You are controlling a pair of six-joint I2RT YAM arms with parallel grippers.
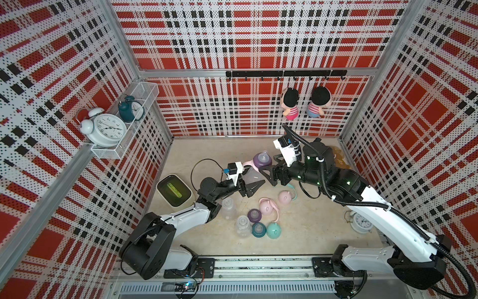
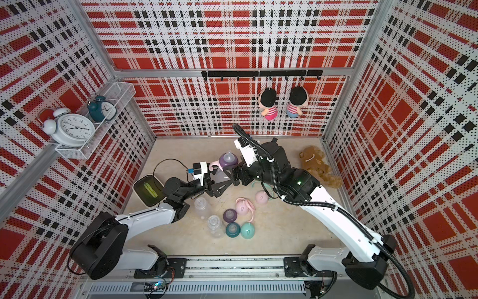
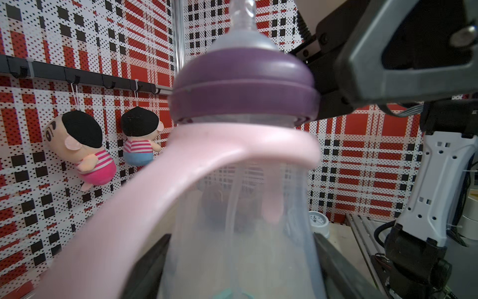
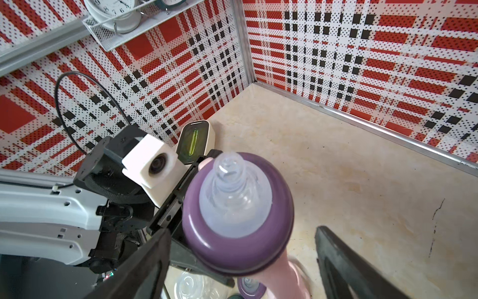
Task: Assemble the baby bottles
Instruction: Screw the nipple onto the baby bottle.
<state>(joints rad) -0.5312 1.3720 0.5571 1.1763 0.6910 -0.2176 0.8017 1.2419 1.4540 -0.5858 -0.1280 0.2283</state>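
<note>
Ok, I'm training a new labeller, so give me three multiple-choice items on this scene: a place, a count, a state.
1. Where is the teal twin-bell alarm clock? A beside the brown plush toy; B on the black hook rail; C in the white wire-mesh shelf.
2. How many clear plastic bottle bodies sit loose on the beige table? A one; B two; C four.
3. The clear bottle with the pink handle ring, held by the left gripper, is: A fitted with a purple collar and silicone nipple, uncapped; B bare-necked; C dome-capped.
C, mesh surrounds it; B, two collarless ones show; A, the nipple stands bare.
</note>
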